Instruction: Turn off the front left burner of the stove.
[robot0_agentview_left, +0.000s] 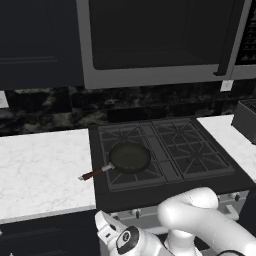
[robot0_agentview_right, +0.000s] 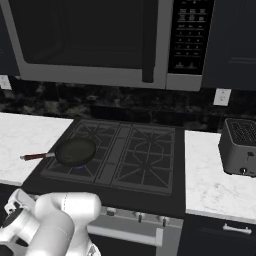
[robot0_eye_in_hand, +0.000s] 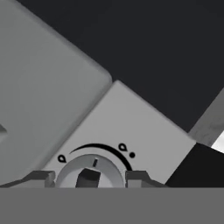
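The wide black gas stove (robot0_agentview_left: 170, 150) with four cast-iron grated burners sits between two stretches of white marble counter (robot0_agentview_left: 40, 170), below a large dark microwave (robot0_agentview_right: 100, 40) with a silver frame. A silver front panel (robot0_agentview_right: 145, 220) carrying small round knobs runs along the stove's near edge. On the right counter stands a dark grey toaster (robot0_agentview_right: 240, 147). The front left burner (robot0_agentview_left: 131, 167), the near-left quarter of the grate, lies under a round dark frying pan (robot0_agentview_left: 130, 156) whose reddish-brown handle (robot0_agentview_left: 92, 174) points left over the counter's edge; in the right base view a small blue glow shows beneath the pan. In the hand view, the gripper (robot0_eye_in_hand: 89, 178) has its two dark fingertips (robot0_eye_in_hand: 41, 177) on either side of a round silver knob (robot0_eye_in_hand: 89, 173) with a dark central ridge, clasping it.
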